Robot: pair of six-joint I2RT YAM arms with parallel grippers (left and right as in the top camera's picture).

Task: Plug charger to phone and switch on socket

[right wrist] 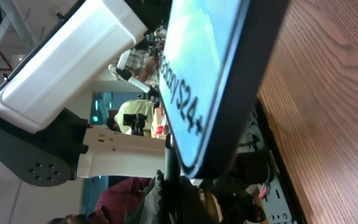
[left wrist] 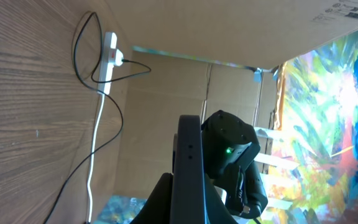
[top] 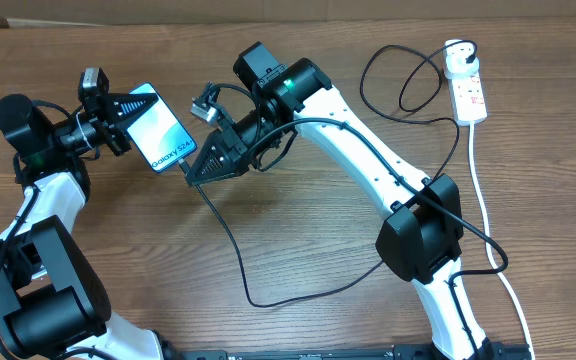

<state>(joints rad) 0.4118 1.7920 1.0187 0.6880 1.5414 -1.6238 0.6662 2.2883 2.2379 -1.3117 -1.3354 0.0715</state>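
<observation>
My left gripper (top: 136, 108) is shut on the phone (top: 163, 130) and holds it tilted above the table, cyan screen up, "Galaxy S24+" end toward the right arm. In the left wrist view the phone (left wrist: 188, 149) shows edge-on between the fingers (left wrist: 180, 208). My right gripper (top: 194, 172) is shut on the tip end of the charger (top: 230, 245), right at the phone's lower end. In the right wrist view the phone (right wrist: 210, 81) fills the frame above the fingers (right wrist: 173, 199); the connector tip is blurred. The charger's white plug (top: 457, 47) sits in the socket (top: 467, 90) at the far right.
The black cable loops near the socket and trails across the table's middle. The socket's white cord (top: 483, 200) runs down the right side past the right arm's base (top: 420, 240). The socket also shows in the left wrist view (left wrist: 109, 59). Cardboard walls stand behind the table.
</observation>
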